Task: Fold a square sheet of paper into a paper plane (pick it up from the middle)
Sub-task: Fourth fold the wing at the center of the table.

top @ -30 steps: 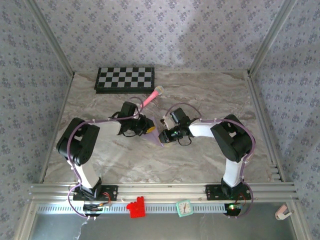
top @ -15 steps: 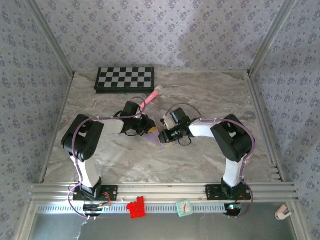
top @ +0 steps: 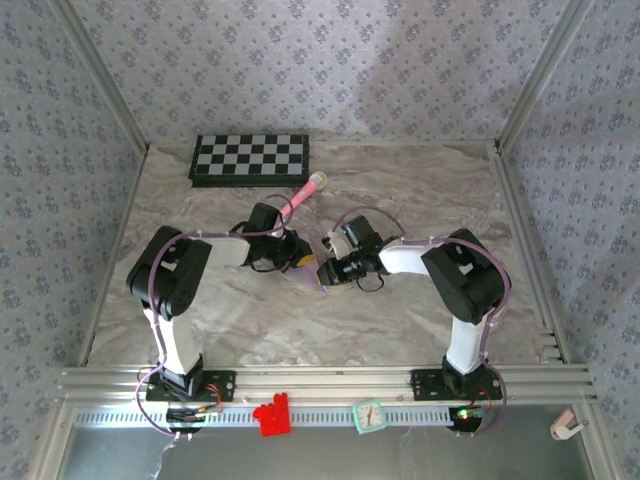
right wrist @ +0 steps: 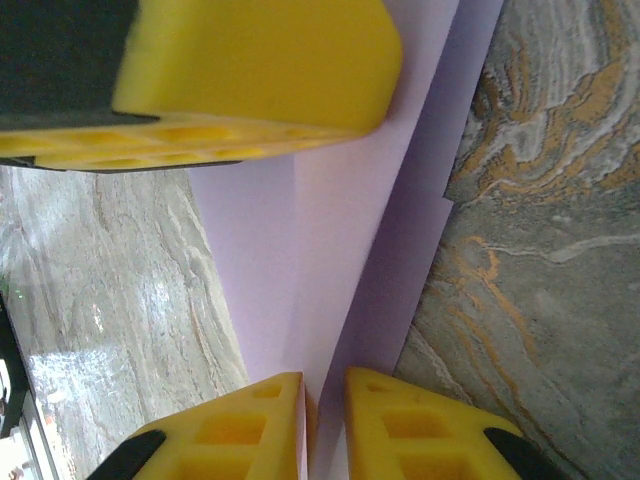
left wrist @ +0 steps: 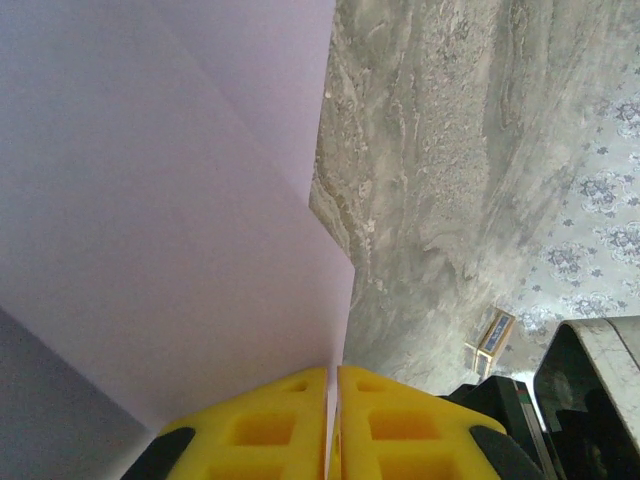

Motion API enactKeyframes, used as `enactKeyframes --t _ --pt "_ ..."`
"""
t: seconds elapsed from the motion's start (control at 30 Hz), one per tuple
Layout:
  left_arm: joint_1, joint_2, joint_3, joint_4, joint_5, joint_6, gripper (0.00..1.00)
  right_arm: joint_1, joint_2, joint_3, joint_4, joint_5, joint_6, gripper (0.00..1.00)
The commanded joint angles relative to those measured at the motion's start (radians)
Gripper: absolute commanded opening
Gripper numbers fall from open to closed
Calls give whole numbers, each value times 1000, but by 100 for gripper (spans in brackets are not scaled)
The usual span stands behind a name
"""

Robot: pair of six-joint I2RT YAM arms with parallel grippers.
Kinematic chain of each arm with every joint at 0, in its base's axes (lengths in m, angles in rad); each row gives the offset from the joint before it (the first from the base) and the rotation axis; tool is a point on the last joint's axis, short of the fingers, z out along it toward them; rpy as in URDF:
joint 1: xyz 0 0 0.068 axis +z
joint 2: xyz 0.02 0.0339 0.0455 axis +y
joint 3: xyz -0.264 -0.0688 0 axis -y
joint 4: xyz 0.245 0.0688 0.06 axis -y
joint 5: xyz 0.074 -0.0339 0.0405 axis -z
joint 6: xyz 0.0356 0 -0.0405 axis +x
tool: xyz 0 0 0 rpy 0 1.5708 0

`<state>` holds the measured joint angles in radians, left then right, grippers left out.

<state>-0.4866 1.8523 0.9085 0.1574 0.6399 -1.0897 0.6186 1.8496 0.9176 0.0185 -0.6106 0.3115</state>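
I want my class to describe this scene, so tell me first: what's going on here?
Two robot arms meet at the middle of the table over a pale-lavender sheet of paper. The left gripper is shut on it, pinching its folded layers, and the right gripper is part open around its edge. It is partly folded, not yet a finished plane. The checkered board and pink toy microphone lie farther back.

Pale-lavender paper (left wrist: 150, 200), yellow jaws — black-and-white checkered board (top: 250, 158), pink microphone (top: 303, 195)

marbled table (top: 400, 330), floral-papered walls (top: 350, 70)
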Motion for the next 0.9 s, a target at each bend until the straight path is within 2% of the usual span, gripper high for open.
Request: enactKeyframes --t 0.0,0.17,0.6,0.87 --pt "-7 14 28 -8 18 21 12 -8 8 -26 -37 11 15 18" --pt "-7 17 32 -15 18 26 11 -9 11 -28 -35 10 17 18" --pt "-9 21 41 -45 17 43 11 -18 -124 -55 -9 46 99 31" --pt "-10 26 49 -49 20 45 11 -14 -176 -76 46 42 153 29"
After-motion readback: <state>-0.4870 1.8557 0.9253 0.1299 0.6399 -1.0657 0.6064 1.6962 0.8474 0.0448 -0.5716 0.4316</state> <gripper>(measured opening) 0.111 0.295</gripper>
